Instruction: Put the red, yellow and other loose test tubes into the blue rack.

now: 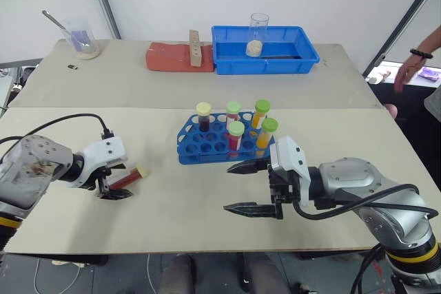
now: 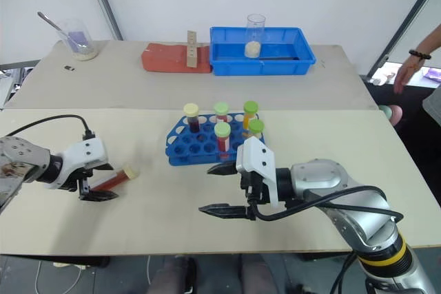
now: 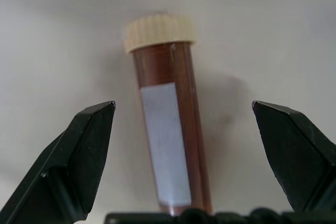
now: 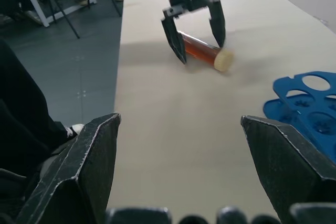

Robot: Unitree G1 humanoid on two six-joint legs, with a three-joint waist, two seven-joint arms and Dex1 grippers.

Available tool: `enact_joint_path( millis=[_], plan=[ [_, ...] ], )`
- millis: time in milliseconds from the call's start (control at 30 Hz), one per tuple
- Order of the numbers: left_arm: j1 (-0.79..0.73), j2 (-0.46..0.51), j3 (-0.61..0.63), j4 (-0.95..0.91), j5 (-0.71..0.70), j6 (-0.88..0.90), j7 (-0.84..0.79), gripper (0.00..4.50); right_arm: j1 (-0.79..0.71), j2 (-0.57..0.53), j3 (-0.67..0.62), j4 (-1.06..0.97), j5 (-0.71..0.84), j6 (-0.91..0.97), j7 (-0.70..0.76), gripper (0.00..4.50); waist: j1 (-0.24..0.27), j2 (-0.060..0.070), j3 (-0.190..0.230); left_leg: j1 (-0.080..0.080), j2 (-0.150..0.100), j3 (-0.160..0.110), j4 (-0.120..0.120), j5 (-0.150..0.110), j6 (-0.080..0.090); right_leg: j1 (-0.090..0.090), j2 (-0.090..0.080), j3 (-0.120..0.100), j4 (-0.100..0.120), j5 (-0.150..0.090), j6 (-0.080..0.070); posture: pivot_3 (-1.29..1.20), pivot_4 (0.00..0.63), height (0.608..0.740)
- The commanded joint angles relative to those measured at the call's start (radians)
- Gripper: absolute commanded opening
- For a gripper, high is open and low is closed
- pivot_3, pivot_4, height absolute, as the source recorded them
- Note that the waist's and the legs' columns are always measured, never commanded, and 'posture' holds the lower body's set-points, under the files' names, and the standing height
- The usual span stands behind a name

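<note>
One loose tube point(image 1: 130, 177) lay flat on counter point(image 1: 207, 204), left of rack point(image 1: 196, 146), between my left gripper's point(image 1: 116, 182) open jaws. Judged: centre, close mid-body, lift level. Right gripper point(image 1: 248, 187) open, empty.

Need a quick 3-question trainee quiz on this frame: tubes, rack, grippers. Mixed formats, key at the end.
1. True or false: the left gripper has shut on the loose tube.
2. How many capped tubes stand in the blue rack?
3. Multiple choice: the loose tube's cap is A) green, B) cream, C) blue.

Key:
1. False. Its fingers stand open, one on either side of the tube, which lies flat on the table.
2. Five: one cream-capped, four green-capped.
3. B, cream; its contents look dark red-brown. The right gripper is open and holds nothing.
</note>
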Motion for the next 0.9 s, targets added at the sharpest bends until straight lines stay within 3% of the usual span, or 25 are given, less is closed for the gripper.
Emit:
enact_joint_path(
  millis=[33, 100, 200, 400, 533, 633, 767, 900],
  plan=[
    [-0.064, -0.021, -0.034, 0.029, 0.054, 0.015, -0.010, 4.50, 0.005, -0.014, -0.037, -0.047, 0.050, 0.019, -0.010, 4.06, 0.004, 0.000, 0.000, 0.000, 0.000, 0.000, 0.000, 0.000, 0.000, 0.000, 0.000, 0.000, 0.000, 0.000, 0.000, 0.00, 0.150, 0.740],
    [-0.096, -0.027, -0.068, 0.042, 0.087, 0.015, -0.028, 4.50, 0.006, -0.020, -0.042, -0.057, 0.068, 0.034, -0.020, 4.06, 0.004, 0.000, 0.000, 0.000, 0.000, 0.000, 0.001, 0.000, 0.000, 0.000, 0.000, 0.000, 0.000, 0.000, 0.000, 0.00, 0.150, 0.740],
    [-0.122, -0.037, -0.096, 0.066, 0.117, 0.007, -0.046, 3.67, 0.007, -0.026, -0.052, -0.063, 0.091, 0.051, -0.031, 4.10, 0.004, 0.000, 0.000, 0.000, 0.000, 0.000, 0.002, 0.000, 0.000, 0.000, 0.000, 0.000, 0.001, 0.000, 0.001, 0.00, 0.150, 0.740],
    [-0.143, -0.072, -0.116, 0.081, 0.145, 0.015, -0.059, 0.97, 0.001, -0.038, -0.068, -0.055, 0.129, 0.072, -0.049, 4.10, 0.005, 0.000, 0.000, 0.000, 0.000, 0.000, 0.003, 0.000, 0.000, 0.001, 0.000, 0.000, 0.001, 0.001, 0.001, 0.00, 0.150, 0.740],
    [-0.142, -0.074, -0.092, 0.083, 0.138, -0.020, -0.075, 0.92, 0.007, -0.059, -0.081, -0.053, 0.146, 0.080, -0.050, 4.10, 0.006, 0.000, 0.000, 0.000, 0.000, -0.001, 0.004, 0.000, 0.000, 0.001, 0.000, 0.000, 0.002, 0.001, 0.002, 0.00, 0.150, 0.740],
    [-0.159, -0.098, 0.007, 0.059, 0.028, -0.031, -0.109, 0.92, 0.021, -0.086, -0.109, -0.060, 0.157, 0.085, -0.047, 4.10, 0.006, 0.000, 0.000, 0.000, 0.000, -0.001, 0.005, 0.000, 0.000, 0.001, 0.000, 0.000, 0.002, 0.001, 0.002, 0.00, 0.150, 0.740],
    [-0.243, -0.236, 0.187, 0.028, -0.194, 0.063, -0.092, 0.92, 0.062, -0.133, -0.151, -0.071, 0.120, 0.030, -0.030, 4.10, 0.016, -0.001, 0.000, -0.005, 0.000, -0.004, 0.010, 0.000, 0.000, 0.001, 0.000, -0.001, 0.001, 0.002, 0.003, 0.00, 0.150, 0.740],
    [-0.256, -0.396, 0.286, -0.051, -0.326, 0.141, 0.029, 0.92, 0.104, -0.155, -0.165, -0.059, 0.024, -0.044, -0.043, 4.10, 0.013, -0.001, 0.000, -0.008, -0.001, -0.003, 0.014, 0.000, 0.000, 0.002, -0.001, 0.000, -0.001, 0.008, 0.013, 0.00, 0.150, 0.740]
  ],
)
